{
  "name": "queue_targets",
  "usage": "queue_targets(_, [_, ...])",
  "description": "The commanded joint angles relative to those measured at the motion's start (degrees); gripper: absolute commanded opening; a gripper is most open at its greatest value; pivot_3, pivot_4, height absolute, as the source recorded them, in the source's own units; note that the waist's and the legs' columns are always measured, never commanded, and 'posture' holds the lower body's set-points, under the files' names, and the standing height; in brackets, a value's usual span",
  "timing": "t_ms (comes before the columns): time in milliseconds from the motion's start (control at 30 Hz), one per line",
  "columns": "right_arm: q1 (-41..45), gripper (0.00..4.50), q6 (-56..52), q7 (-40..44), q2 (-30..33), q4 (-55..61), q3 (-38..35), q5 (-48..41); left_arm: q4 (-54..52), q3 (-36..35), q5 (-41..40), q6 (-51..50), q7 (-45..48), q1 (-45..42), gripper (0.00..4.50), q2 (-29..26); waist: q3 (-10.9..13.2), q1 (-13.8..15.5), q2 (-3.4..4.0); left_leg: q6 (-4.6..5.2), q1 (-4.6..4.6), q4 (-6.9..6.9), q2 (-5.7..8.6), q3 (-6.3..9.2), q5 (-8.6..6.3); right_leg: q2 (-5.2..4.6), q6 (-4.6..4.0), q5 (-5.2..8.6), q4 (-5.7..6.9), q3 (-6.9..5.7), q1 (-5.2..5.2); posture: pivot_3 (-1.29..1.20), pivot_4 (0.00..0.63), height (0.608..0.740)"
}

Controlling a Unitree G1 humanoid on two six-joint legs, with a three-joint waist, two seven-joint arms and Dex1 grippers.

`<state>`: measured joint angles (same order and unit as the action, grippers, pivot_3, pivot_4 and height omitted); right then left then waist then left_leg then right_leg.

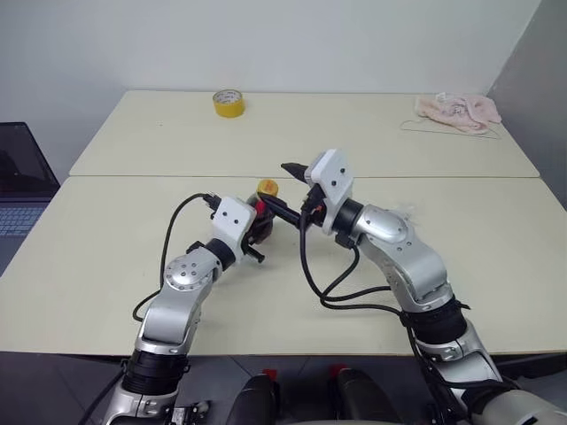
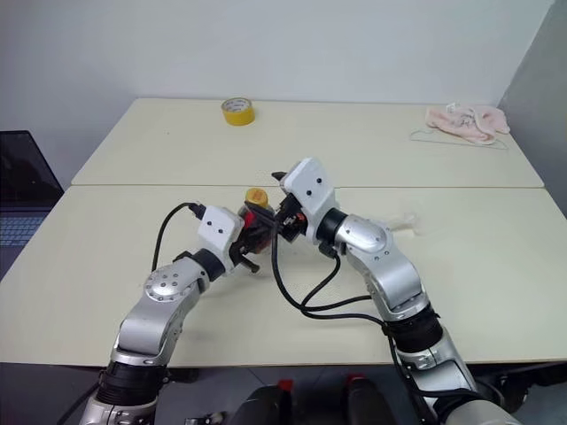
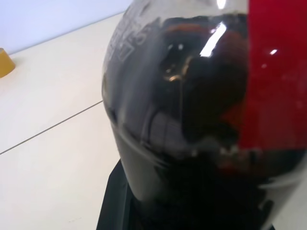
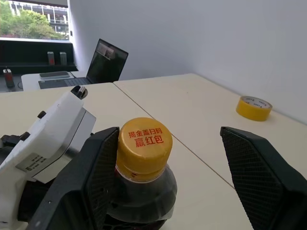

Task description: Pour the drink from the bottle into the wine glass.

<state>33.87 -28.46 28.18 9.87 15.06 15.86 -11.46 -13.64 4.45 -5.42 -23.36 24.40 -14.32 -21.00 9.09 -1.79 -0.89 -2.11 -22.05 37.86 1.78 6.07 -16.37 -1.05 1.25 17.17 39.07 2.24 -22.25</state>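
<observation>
You're holding bottle clamped in left end effector; right end effector gaping wide, straddling cap. Uncapping step: you're needing fingers closing on cap, then twisting.

A yellow tape roll, pink cloth and laptop flank the tables.

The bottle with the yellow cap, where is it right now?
The bottle is near the middle of the near table, clamped in the left gripper; the open right gripper straddles its yellow cap, and the tape roll lies far behind.
</observation>
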Motion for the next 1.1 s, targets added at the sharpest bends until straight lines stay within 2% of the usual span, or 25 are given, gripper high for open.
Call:
queue_targets(33, [-1.1,3.57,-0.88,-1.1,2.45,2.73,-5.3,-0.52,-2.37,-1.73,-0.24,1.71,-0.27,-0.99,0.66,-0.32,0.0,0.01,0.0,0.0,0.0,0.0,0.0,0.0,0.0,0.0,0.0,0.0,0.0,-0.01,0.0,0.0,0.15,0.74])
queue_targets(333, [-2.97,3.57,-3.23,0.87,5.57,6.04,-6.31,-3.2,-2.04,-1.75,-0.2,1.97,-0.1,-1.15,0.65,-0.34,0.0,-0.12,0.0,0.01,0.0,-0.02,-0.01,-0.02,0.0,0.01,0.0,0.0,0.0,0.02,-0.01,0.0,0.15,0.74])
queue_targets(433, [-2.54,3.57,-6.6,2.39,4.93,7.78,-7.15,-7.31,-1.83,-1.82,-0.18,2.19,-0.03,-1.15,0.65,-0.4,0.0,-0.03,0.0,0.01,0.0,-0.02,-0.01,-0.01,0.0,0.01,0.0,0.0,0.0,0.0,0.0,0.0,0.15,0.74])
queue_targets(633, [1.77,3.57,-14.07,-0.4,-0.68,7.71,-8.69,-13.64,-1.78,-1.7,-0.05,2.39,0.13,-1.21,0.65,-0.59,0.0,-0.02,0.0,0.01,0.0,-0.02,-0.01,0.02,-0.01,0.01,0.0,0.0,0.02,-0.02,0.0,0.0,0.15,0.74])
queue_targets(1100, [3.29,3.57,-12.06,-1.33,-2.49,3.7,-2.77,-9.55,-1.98,-1.45,0.09,2.53,0.14,-1.18,0.65,-0.63,0.0,-0.01,0.0,0.01,0.0,-0.01,0.0,0.0,0.0,0.0,0.0,0.0,0.0,0.0,-0.01,0.0,0.15,0.74])
